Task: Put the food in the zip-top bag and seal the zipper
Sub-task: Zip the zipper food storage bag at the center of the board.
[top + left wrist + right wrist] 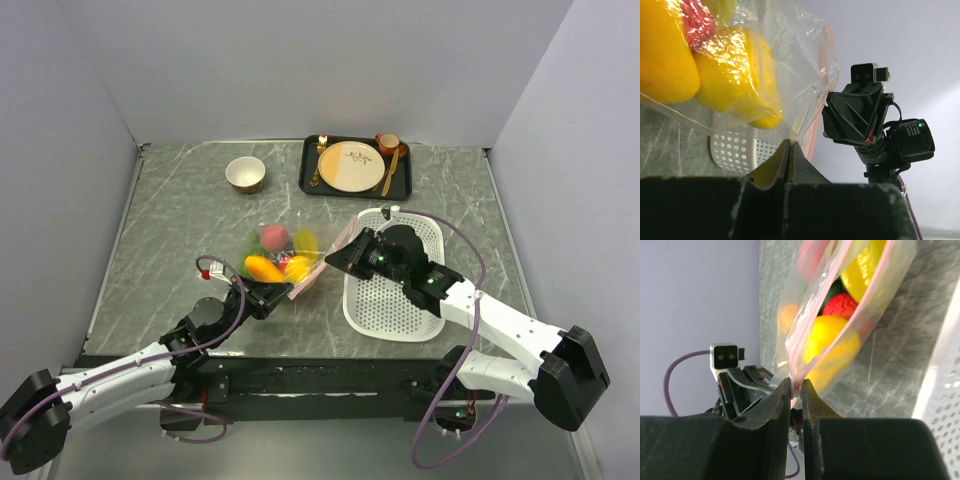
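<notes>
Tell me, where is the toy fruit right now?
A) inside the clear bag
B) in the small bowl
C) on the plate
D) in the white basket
A: the fruit shows through the clear bag; none shows in the basket.

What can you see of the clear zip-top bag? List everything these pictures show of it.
The zip-top bag is clear, crinkly, glossy plastic with a pale pink strip along its mouth edge. Toy fruits in yellow, orange, red and pink fill it. It is over the grey table, beside the white basket. The left gripper pinches a clear edge with shut fingers; the right gripper clamps the pink strip. Whether the mouth is sealed cannot be told.
</notes>
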Controlling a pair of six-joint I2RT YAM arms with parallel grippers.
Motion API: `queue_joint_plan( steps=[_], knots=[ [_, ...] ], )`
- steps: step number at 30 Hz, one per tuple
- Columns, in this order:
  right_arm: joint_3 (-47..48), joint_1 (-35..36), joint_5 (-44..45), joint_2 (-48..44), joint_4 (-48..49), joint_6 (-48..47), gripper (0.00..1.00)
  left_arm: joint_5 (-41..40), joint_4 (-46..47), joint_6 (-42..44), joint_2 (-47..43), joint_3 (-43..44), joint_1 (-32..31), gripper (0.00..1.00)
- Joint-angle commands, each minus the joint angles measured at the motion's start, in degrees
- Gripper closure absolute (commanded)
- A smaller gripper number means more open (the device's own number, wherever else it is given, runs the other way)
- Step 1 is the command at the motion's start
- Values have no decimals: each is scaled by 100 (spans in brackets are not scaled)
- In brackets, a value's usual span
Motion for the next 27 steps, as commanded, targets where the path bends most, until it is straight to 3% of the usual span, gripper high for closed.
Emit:
queue_joint_plan(
  steps=[1, 27],
  knots=[
    [0, -289, 315, -182, 100, -229, 87, -33, -360, 86, -128, -58, -12, 99],
    [132, -1274, 271, 47, -199, -845, 87, -288, -1731, 226, -1253, 38, -12, 99]
  ],
)
